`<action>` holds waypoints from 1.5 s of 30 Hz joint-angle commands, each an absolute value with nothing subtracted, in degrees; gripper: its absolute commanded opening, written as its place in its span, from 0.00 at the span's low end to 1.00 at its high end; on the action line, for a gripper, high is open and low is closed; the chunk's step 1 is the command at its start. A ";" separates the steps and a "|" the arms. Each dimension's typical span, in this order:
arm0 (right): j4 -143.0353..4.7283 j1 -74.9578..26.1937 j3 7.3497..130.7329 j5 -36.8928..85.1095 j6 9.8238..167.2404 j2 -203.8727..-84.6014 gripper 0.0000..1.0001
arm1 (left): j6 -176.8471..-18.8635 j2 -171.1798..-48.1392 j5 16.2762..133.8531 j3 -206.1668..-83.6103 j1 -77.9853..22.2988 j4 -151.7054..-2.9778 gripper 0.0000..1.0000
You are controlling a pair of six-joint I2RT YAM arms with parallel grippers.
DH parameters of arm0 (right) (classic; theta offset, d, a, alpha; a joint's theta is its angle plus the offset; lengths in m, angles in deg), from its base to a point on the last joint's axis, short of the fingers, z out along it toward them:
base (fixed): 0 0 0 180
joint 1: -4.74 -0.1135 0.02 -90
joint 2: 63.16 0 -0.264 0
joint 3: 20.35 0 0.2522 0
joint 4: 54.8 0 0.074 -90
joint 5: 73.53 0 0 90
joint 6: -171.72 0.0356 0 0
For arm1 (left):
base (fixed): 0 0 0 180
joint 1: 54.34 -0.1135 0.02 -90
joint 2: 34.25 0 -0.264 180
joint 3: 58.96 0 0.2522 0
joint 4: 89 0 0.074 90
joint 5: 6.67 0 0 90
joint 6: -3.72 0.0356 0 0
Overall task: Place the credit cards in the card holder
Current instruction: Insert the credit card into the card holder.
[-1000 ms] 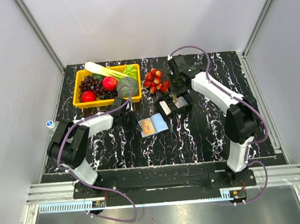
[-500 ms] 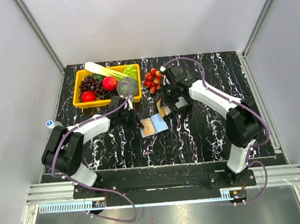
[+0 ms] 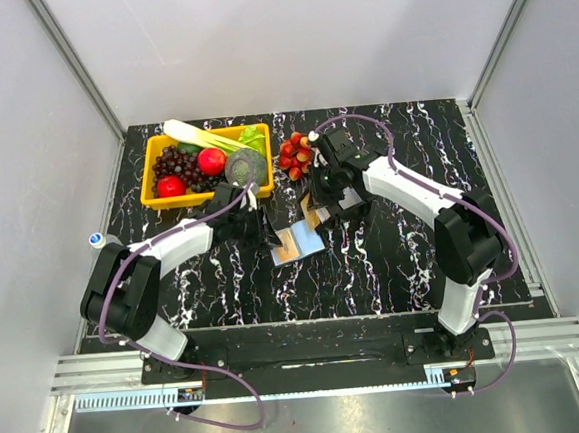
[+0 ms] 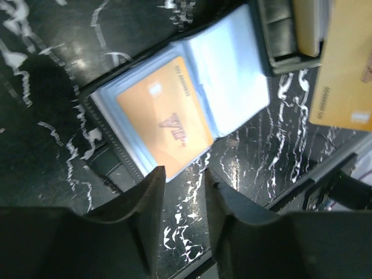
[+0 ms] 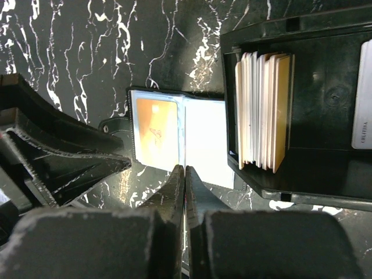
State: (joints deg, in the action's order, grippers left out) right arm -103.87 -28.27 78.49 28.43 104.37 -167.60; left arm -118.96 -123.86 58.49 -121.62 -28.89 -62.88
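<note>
- right gripper point(image 5: 184, 172): the fingers are pressed together with only a hairline slit between them. My guess is they're pinched on the loose card point(image 4: 343, 70). It would be edge-on to that wrist's own camera, which is why you basically can't see it there.
- The left wrist view gives it away. It shows the gold card raised over the black tray point(image 5: 325, 87), off to one side of the card holder point(image 4: 232, 75).
- left gripper point(image 4: 181, 179): the fingers are apart with nothing between them, parked right at the holder's near edge. It looks like it's there to stop the holder sliding or flopping shut. I can't tell if it actually touches.
- The holder lies open, blue side up, around the middle of the table point(image 3: 404, 268), a bit toward the near edge. One slotted card point(image 4: 165, 119) sits in the left page. The right page looks blank, so that's probably where the held card goes.
- Only the right wrist view shows the card stack point(image 5: 261, 110) properly. It's standing on edge in the tray, just beside the holder on the far-edge side, so plenty are left to do.
- The top view mostly adds layout: the yellow basket point(image 3: 148, 187) is in the far left corner, with its near right corner right beside the left gripper.
</note>
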 commanded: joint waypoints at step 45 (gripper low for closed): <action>-100.99 -29.80 77.08 29.21 104.74 -174.95 0.07 | -127.93 -130.76 60.30 -122.47 -28.85 -71.19 0.44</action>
